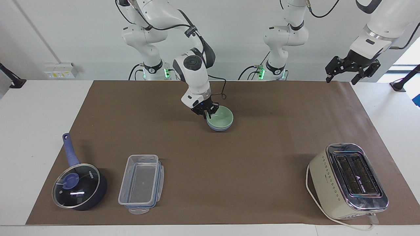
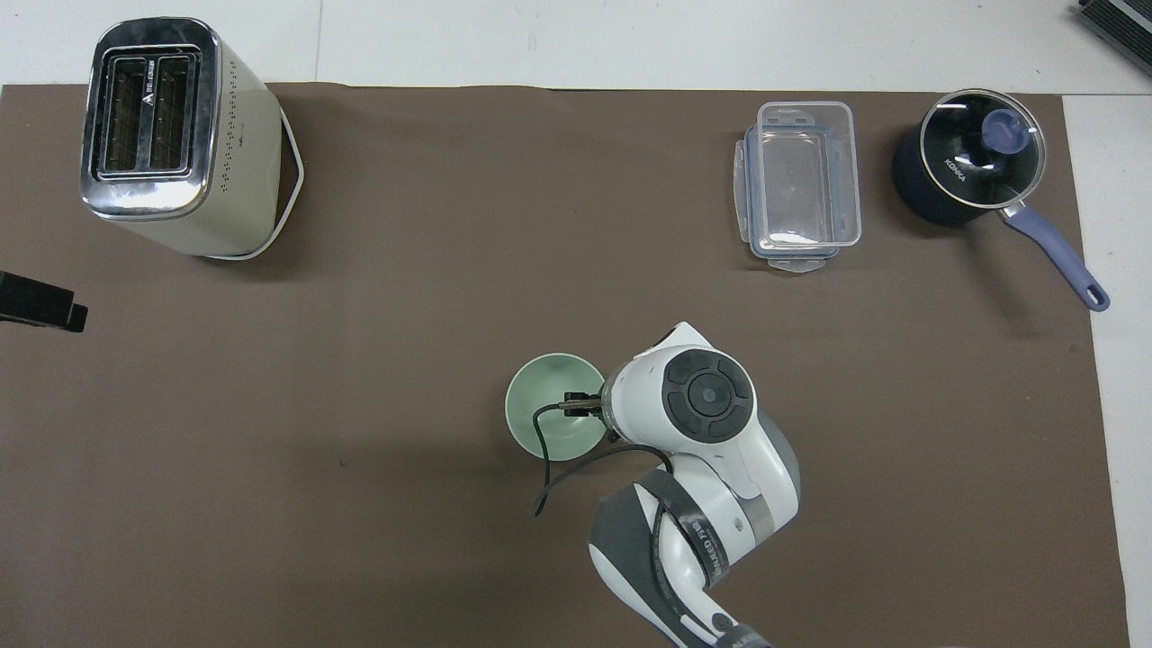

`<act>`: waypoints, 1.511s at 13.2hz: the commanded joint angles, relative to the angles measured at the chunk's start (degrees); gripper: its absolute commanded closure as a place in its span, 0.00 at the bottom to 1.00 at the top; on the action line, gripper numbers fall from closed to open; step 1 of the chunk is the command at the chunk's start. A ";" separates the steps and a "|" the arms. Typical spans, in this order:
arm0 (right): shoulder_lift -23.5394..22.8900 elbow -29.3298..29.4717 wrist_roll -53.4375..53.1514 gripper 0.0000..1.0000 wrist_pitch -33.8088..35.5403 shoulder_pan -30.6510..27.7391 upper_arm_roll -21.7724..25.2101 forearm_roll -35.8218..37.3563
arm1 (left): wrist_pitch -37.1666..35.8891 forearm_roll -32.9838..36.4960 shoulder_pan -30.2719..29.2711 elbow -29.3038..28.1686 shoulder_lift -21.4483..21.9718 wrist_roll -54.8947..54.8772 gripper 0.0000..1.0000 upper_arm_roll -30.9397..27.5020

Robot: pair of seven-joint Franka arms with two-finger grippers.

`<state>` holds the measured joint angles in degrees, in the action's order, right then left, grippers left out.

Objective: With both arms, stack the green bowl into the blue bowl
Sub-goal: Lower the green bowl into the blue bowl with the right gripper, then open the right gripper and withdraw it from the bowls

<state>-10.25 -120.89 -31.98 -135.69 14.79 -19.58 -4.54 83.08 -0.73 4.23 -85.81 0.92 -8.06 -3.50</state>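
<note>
The pale green bowl [image 1: 221, 118] sits nested inside the light-blue bowl [image 1: 218, 129] at the middle of the brown mat; only a thin blue band shows beneath it. From overhead the green bowl [image 2: 549, 407] covers the blue one. My right gripper [image 1: 207, 114] is down at the green bowl's rim, on the side toward the right arm's end; its wrist hides it from overhead. My left gripper [image 1: 352, 70] waits raised and open over the table edge at the left arm's end, holding nothing.
A dark blue saucepan with a glass lid [image 1: 78, 186] and a clear plastic container [image 1: 141, 184] stand far from the robots toward the right arm's end. A cream toaster [image 1: 349, 180] with its cord stands far from the robots toward the left arm's end.
</note>
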 commanded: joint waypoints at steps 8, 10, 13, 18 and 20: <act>4.97 6.44 0.60 0.00 8.56 -7.66 0.33 4.27 | -0.28 0.64 -0.45 -0.59 0.84 -0.65 0.00 0.43; 6.20 9.34 0.43 0.00 14.46 -9.77 0.33 7.34 | -0.37 0.64 -0.45 -0.59 0.84 -0.47 0.00 0.34; 8.13 14.27 -0.01 0.00 20.27 -11.54 0.42 7.88 | -0.28 0.64 -0.45 -0.59 0.84 -0.65 0.00 0.43; 13.58 19.10 -0.54 0.00 27.65 -13.47 0.60 6.65 | -0.28 0.64 -0.37 -0.59 0.84 -0.56 0.00 0.34; 14.38 22.52 -0.54 0.00 32.21 -14.70 0.68 6.56 | -0.28 0.64 -0.37 -0.59 0.84 -0.65 0.00 0.43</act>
<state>3.60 -101.14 -31.97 -106.98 1.52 -18.76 2.04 83.08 -0.73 4.23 -85.81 0.92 -8.06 -3.48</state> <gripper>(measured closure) 0.000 0.000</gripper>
